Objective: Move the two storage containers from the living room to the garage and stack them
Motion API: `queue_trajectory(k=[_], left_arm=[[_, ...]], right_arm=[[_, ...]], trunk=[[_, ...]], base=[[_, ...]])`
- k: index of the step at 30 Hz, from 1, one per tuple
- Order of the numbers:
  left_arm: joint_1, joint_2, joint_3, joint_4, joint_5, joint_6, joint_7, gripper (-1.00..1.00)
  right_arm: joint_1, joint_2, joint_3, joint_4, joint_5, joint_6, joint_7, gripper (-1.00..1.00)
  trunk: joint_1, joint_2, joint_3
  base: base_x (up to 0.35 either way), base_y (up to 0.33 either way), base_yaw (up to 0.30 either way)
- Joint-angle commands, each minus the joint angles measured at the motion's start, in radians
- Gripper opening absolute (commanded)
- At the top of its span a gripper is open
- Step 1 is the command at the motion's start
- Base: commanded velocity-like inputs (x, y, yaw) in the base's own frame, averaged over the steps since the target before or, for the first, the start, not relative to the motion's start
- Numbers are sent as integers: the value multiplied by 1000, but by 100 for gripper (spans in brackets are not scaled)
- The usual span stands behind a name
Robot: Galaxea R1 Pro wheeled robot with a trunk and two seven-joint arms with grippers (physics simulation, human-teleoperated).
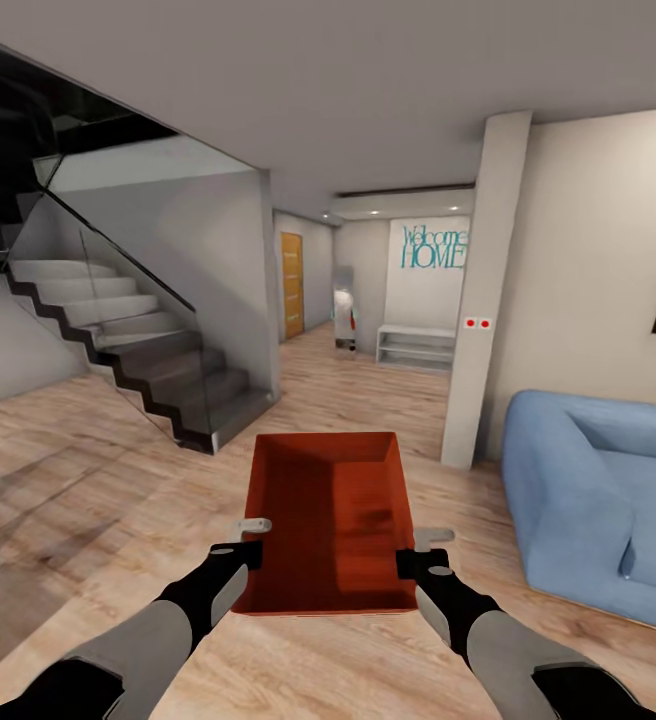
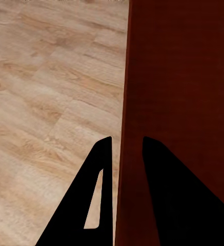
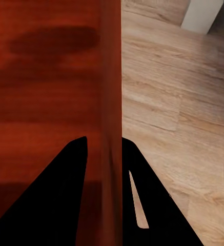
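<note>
Left claw (image 1: 251, 548) and right claw (image 1: 420, 556) each pinch a side wall of one storage container (image 1: 330, 520), carried level above the wood floor (image 1: 88, 500), likely for balance. Sofa (image 1: 588, 500) close right, staircase (image 1: 138, 350) left; hallway ahead open toward orange door (image 1: 291, 284).

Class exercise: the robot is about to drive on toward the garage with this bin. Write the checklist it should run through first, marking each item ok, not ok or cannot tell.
1. Left gripper straddles the storage container wall: ok.
2. Right gripper straddles the opposite wall: ok.
3. Container held level, off the wood floor: ok.
4. Container empty: ok.
5. Hallway ahead toward the orange door free of obstacles: cannot tell; a pale figure stands there.
6. Clearance from the blue sofa and pillar: ok.
</note>
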Motion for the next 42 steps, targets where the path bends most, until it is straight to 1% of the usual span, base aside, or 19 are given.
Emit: queue_trajectory(k=[1,42], left_arm=[[-1,1,10,-5,-27,1,20,-100],[-1,1,10,-5,-26,1,20,-100]], right_arm=[[-1,0,3,4,-10,-2,-2,-100],[-1,0,3,4,-10,-1,-3,-100]], trunk=[[1,-2,-2],[1,-2,-2]], base=[[321,0,-6],[322,0,-1]])
